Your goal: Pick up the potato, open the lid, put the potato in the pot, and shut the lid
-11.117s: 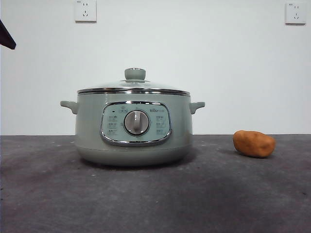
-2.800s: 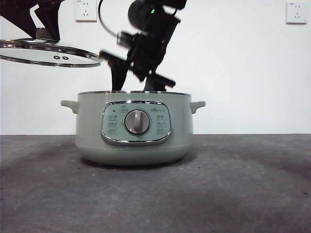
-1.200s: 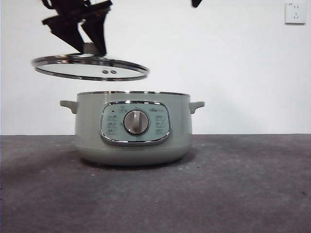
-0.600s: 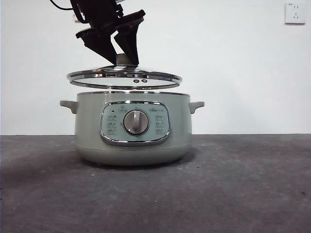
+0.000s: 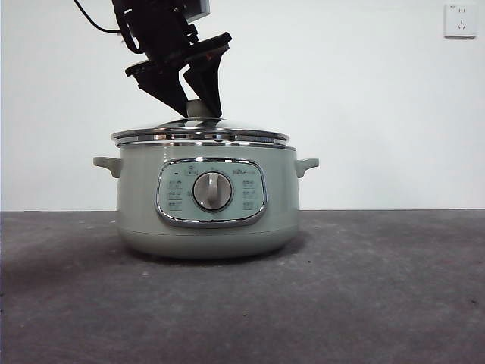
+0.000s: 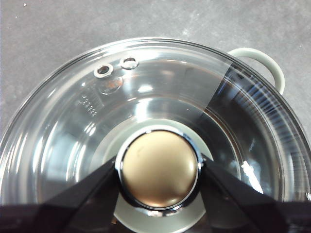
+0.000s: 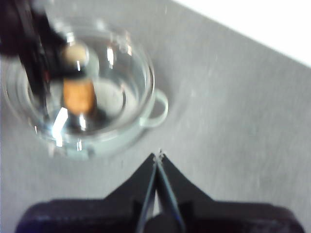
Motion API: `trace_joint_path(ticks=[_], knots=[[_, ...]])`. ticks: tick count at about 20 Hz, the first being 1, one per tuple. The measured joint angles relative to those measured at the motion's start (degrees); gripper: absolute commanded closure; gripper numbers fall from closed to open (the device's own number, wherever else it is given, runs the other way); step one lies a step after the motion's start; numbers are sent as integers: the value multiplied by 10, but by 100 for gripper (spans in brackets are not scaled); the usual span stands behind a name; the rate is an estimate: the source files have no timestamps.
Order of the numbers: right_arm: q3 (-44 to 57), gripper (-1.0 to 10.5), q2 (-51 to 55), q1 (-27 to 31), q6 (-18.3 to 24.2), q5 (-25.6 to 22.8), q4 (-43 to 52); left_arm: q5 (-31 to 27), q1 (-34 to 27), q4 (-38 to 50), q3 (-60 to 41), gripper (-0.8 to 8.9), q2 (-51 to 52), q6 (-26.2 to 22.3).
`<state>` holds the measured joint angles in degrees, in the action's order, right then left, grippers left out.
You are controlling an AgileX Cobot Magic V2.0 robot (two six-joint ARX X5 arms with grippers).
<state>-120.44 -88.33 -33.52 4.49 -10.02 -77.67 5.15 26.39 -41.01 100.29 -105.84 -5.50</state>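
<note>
The sage-green pot (image 5: 136,205) stands mid-table. The glass lid (image 5: 200,136) lies level at the pot's rim, set slightly to the left; I cannot tell if it rests fully. My left gripper (image 5: 198,106) comes down from above and is shut on the lid's knob (image 6: 159,168), one jaw on each side. The lid's glass (image 6: 160,97) fills the left wrist view, with a pot handle (image 6: 262,60) beyond it. In the blurred right wrist view the potato (image 7: 78,96) shows orange inside the pot (image 7: 146,119), under the glass. My right gripper (image 7: 158,156) is shut and empty, high and well away from the pot.
The dark grey table (image 5: 379,288) stretches around the pot. A white wall stands behind, with a socket (image 5: 461,20) at the top right. The left arm (image 7: 29,58) shows dark over the pot in the right wrist view.
The left gripper has carried the lid rightward over the pot and lowered it from a little above the rim down onto the rim. The right arm has left the front view.
</note>
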Motion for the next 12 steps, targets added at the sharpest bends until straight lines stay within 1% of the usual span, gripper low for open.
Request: trace_joint_path(ticks=[3, 6, 9, 12], knots=[[76, 954, 45, 0, 0, 0, 0, 1, 0, 0, 0, 826, 0, 0], [129, 954, 88, 0, -4, 0, 0, 1, 2, 0, 0, 826, 0, 0], [162, 954, 126, 0, -9, 0, 0, 5, 9, 5, 0, 826, -7, 1], [169, 954, 163, 0, -13, 0, 0, -1, 10, 18, 8, 826, -22, 6]])
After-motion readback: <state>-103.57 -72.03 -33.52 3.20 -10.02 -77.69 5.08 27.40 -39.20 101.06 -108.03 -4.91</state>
